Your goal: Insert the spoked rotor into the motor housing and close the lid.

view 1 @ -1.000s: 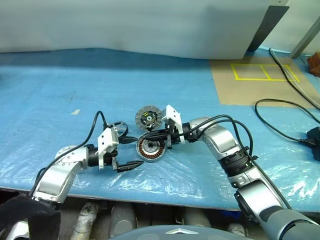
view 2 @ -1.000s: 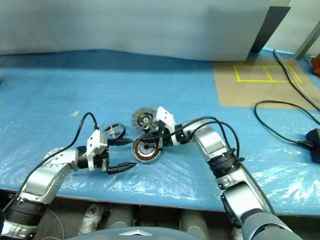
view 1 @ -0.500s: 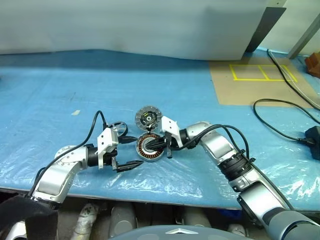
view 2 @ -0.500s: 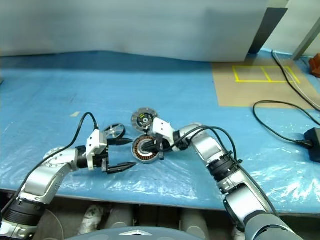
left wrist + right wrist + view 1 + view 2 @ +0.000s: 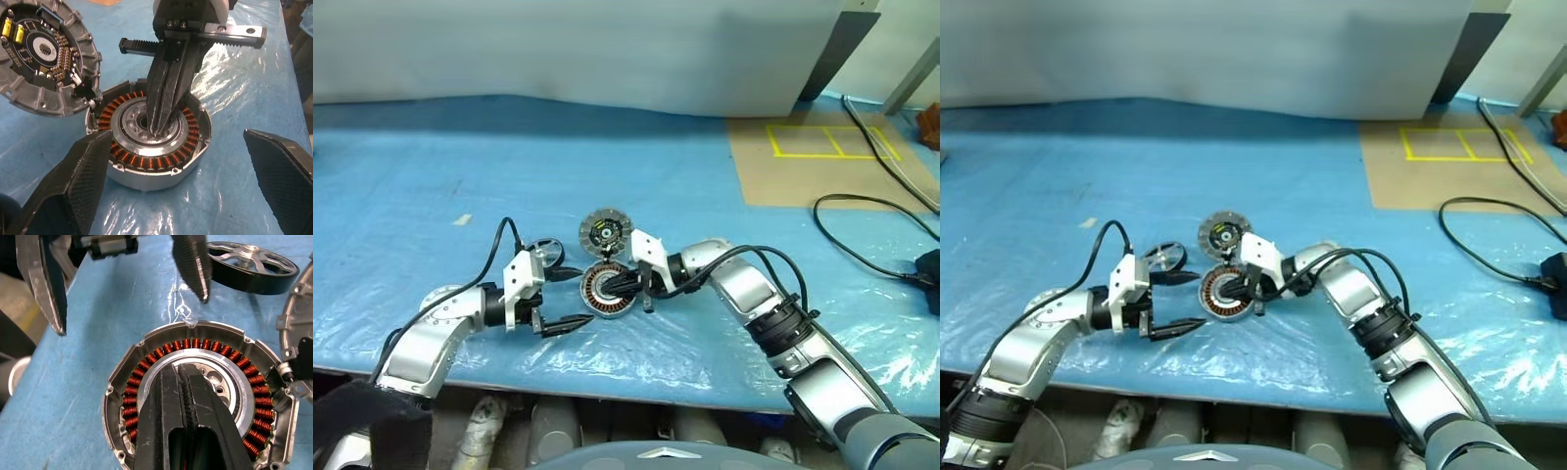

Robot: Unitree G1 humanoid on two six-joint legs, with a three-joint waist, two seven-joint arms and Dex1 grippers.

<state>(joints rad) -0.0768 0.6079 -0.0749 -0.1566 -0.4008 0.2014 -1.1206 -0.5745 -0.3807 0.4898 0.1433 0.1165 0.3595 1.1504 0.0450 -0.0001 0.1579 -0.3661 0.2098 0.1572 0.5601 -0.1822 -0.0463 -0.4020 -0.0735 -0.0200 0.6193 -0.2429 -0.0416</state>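
The tabletop point(image 5: 431, 166) is covered with a blue plastic sheet, and all the parts lie close together near its front edge, between the two arms, so both can reach them. The housing point(image 5: 604, 291) lies flat with its open side up, so the copper windings and the centre hole are free; I think this is how it must lie to receive the rotor. The lid point(image 5: 605, 233) lies just behind it, on the far side, joined at the rim and folded back with its ribbed inner face and green-yellow mark up, so it does not block the opening. The rotor point(image 5: 545, 250) rests on the sheet to the left of the housing, a little farther away, near it but not touching, and nothing holds it; it is not yet inserted. The right gripper point(image 5: 159, 131) reaches in from the right, and its jaws are pressed fully together with nothing between them. The tips point down into the centre of the housing, at or in the hub hole; whether they touch the metal I cannot tell. My guess is that the closed tips pin the housing or check its position. The left gripper point(image 5: 560, 300) waits just to the left of the housing with its jaws spread wide and empty, the far finger close to the rotor, probably ready to take it.
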